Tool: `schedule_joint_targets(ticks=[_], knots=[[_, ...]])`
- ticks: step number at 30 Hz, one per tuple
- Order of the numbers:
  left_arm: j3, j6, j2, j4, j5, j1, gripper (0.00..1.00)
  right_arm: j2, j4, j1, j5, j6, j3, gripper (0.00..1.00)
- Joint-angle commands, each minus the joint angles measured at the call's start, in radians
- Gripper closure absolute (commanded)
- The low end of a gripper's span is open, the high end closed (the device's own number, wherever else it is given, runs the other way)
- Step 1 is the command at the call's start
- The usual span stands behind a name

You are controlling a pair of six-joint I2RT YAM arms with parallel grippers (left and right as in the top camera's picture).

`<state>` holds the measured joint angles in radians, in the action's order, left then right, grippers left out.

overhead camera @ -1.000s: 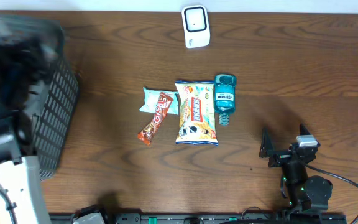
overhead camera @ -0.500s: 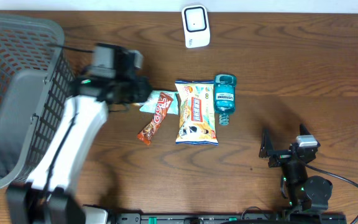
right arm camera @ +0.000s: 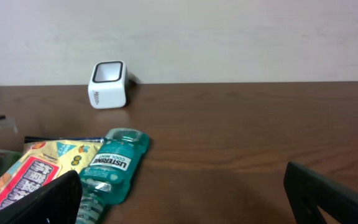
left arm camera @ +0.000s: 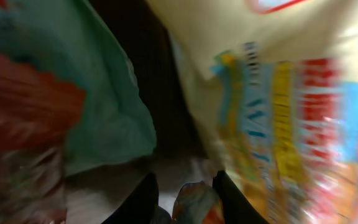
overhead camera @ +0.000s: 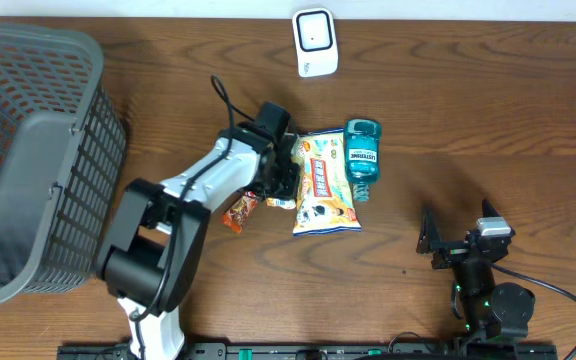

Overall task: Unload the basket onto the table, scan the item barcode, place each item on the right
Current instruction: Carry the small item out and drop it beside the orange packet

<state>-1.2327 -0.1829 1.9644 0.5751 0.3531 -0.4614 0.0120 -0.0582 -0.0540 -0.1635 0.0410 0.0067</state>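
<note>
- The left arm point(overhead camera: 203, 185) has swung from over the basket point(overhead camera: 28, 150) to the middle of the surface.
- The left gripper point(overhead camera: 283, 172) now sits over the packets.
- The snack bag point(overhead camera: 326, 185) has slid slightly right and tilted.
- In the overhead view, the arm now covers the teal packet point(left arm camera: 104, 112) and most of the chocolate bar point(overhead camera: 238, 212).

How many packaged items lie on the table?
4: mouthwash bottle rightmost, snack bag beside it, teal packet left of that, mostly covered from above, red bar leftmost. More may be hidden.
</note>
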Motion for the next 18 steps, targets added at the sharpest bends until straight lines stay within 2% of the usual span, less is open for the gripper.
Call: schedule_joint_targets(ticks=[1, 7, 10, 12, 15, 16, 18], knots=[[0.006, 0.014, 0.034, -0.001, -0.033, -0.001, 0.92, -0.003, -0.004, 0.001, 0.0, 0.006, -0.001, 0.01], [0.054, 0.013, 0.058, -0.059, -0.033, -0.001, 0.91, -0.003, -0.004, 0.001, 0.0, 0.006, -0.001, 0.01], [0.063, 0.013, 0.058, -0.069, -0.032, -0.001, 0.83, -0.003, -0.004, 0.001, 0.0, 0.006, -0.001, 0.01], [0.063, 0.013, 0.058, -0.069, -0.032, -0.001, 0.66, -0.003, -0.004, 0.001, 0.0, 0.006, -0.001, 0.01], [0.063, 0.013, 0.058, -0.069, -0.032, -0.001, 0.49, -0.003, -0.004, 0.001, 0.0, 0.006, -0.001, 0.01], [0.063, 0.013, 0.058, -0.069, -0.032, -0.001, 0.34, -0.003, -0.004, 0.001, 0.0, 0.006, -0.001, 0.01], [0.063, 0.013, 0.058, -0.069, -0.033, -0.001, 0.2, -0.003, -0.004, 0.001, 0.0, 0.006, -0.001, 0.01]])
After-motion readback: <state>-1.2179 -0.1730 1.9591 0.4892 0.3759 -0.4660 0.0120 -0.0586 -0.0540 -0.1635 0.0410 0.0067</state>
